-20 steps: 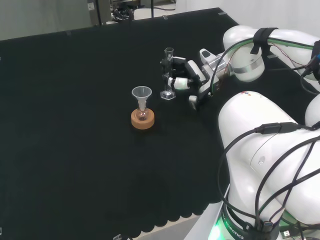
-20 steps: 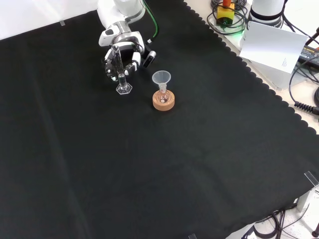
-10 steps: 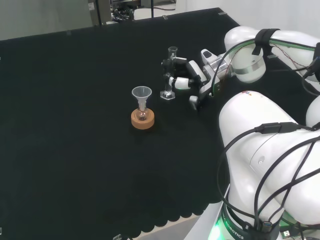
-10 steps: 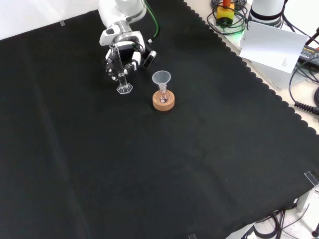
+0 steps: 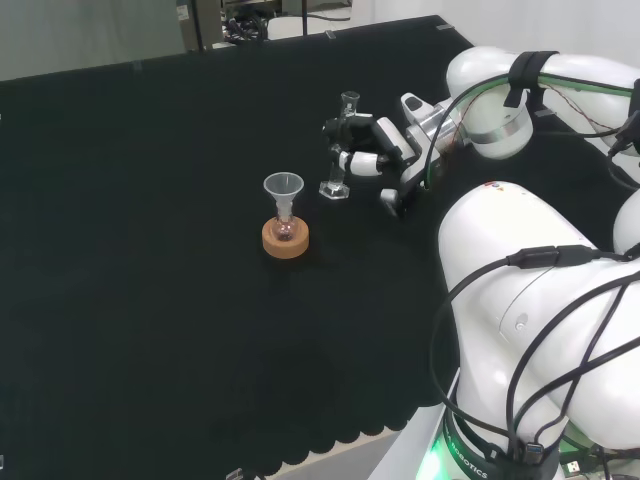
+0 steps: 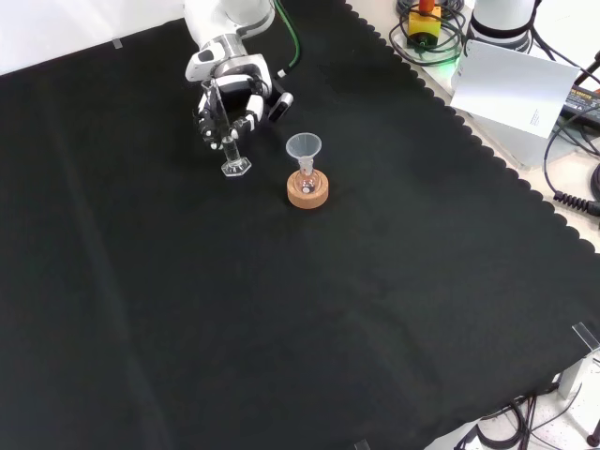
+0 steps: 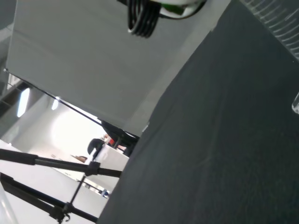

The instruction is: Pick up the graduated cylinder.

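Since a second ago the tall, narrow clear graduated cylinder with a hexagonal foot [image 5: 343,146] has tipped: in the head view its mouth now leans to the right, toward the arm, where it earlier stood upright, and its foot has shifted slightly up the picture. The black and white robot hand [image 5: 385,152] has stayed at about the same height.

The fingers [image 5: 350,160] are curled round the cylinder's tube, about halfway up (the thumb's side of the grasp is hard to make out). In the front view the hand [image 6: 236,103] comes in from the top and the cylinder [image 6: 228,142] hangs slanted below it, its foot just at the black cloth of the tabletop [image 6: 281,309]; whether the foot still touches the cloth cannot be told.

Near the cylinder, to its left and lower in the head view, a small round clear flask on a cork ring stand [image 5: 285,237] stands apart from it, with a clear plastic funnel [image 5: 283,189] seated in its neck. In the front view this flask and stand [image 6: 307,191] sit to the right of the cylinder's foot, not touching it.
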